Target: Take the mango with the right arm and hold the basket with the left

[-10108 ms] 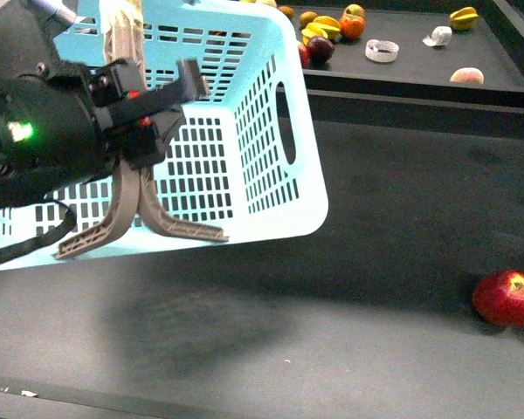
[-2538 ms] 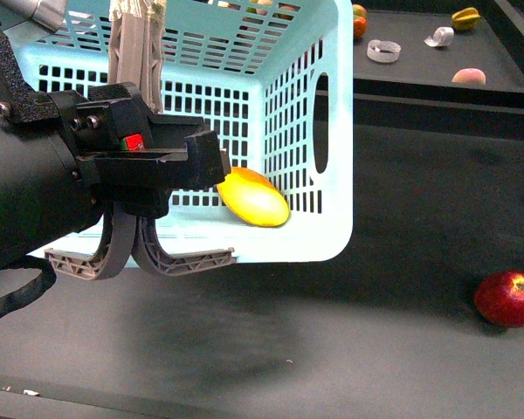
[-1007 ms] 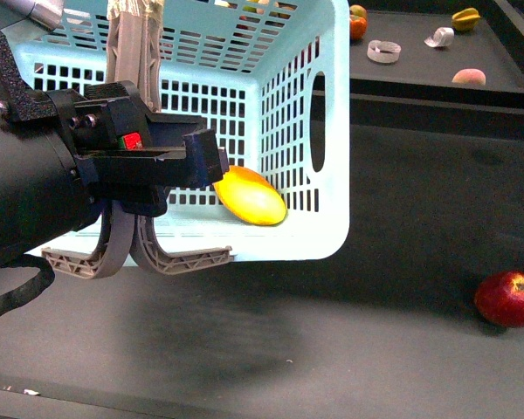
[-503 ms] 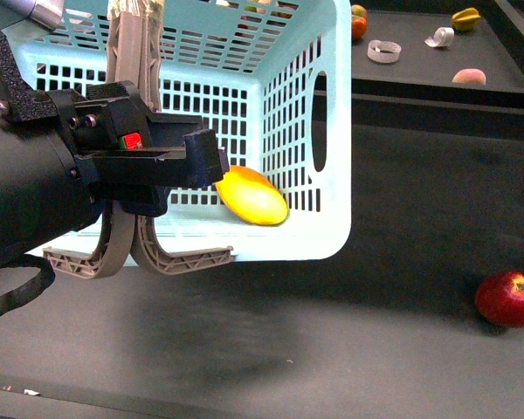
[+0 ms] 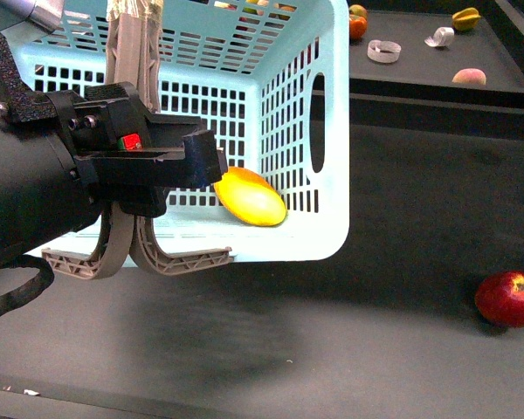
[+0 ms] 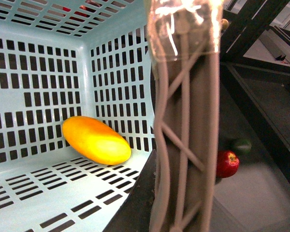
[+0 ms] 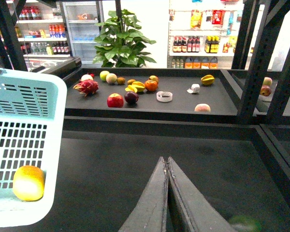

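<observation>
The turquoise basket [image 5: 288,96] hangs above the dark table, tipped with its opening toward the front camera. My left gripper [image 5: 133,35] is shut on it, its taped beige ribbed fingers [image 6: 183,96] pressed together at the basket's near edge. Two grey-brown ribbed gripper fingers [image 5: 179,259] curve out below the black left arm [image 5: 26,183]. The yellow-orange mango [image 5: 250,196] lies inside the basket against its slotted wall, free of any gripper; the left wrist view shows the mango [image 6: 95,140] too. My right gripper [image 7: 166,160] is shut on nothing over the bare table, to the right of the basket [image 7: 34,96].
A red apple [image 5: 506,298] lies on the table at the right, with a green blurred object [image 6: 241,145] beside it. A raised back shelf [image 5: 419,65] carries several fruits and a tape roll [image 5: 382,51]. Black frame posts [image 7: 253,53] stand at the right.
Since ten seconds ago the basket has swung right and turned its opening toward me, and the mango now lies inside. Over the last second it barely shifts.
</observation>
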You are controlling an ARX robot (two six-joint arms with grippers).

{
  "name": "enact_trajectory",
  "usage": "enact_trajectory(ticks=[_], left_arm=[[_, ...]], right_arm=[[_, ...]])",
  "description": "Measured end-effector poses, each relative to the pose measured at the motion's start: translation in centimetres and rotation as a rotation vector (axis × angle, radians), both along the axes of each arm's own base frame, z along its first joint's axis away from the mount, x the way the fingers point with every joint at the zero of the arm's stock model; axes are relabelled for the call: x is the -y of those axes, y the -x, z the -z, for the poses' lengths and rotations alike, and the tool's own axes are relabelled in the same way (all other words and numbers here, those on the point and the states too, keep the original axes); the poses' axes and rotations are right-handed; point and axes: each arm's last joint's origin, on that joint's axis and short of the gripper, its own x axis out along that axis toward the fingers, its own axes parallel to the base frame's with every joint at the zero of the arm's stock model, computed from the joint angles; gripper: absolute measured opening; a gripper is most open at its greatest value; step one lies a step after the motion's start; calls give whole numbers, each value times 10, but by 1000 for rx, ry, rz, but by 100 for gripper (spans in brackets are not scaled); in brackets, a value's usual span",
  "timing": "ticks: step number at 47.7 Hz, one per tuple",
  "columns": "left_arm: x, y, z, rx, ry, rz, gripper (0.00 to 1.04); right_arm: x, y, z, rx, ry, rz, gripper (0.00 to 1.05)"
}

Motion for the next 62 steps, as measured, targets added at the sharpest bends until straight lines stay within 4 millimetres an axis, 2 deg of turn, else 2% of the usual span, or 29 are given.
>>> enact_trajectory(ticks=[15,20,31,38,55,58,62], left_arm=[[0,0,0,0,1,0,6],[0,0,0,0,0,0,6],[0,0,0,0,0,0,6],[0,0,0,0,0,0,6],[0,-1,1,34,9,-9,6],[-2,-8,6,117,54,-21,6],[-5,-25,2,162,87,-54,6]], right_arm=[[0,0,0,0,0,0,2],[0,0,0,0,2,0,17],[0,0,0,0,2,0,70],[0,0,0,0,2,0,98],[0,0,0,0,1,0,96],[0,0,0,1,1,0,96],[0,0,0,1,1,0,96]])
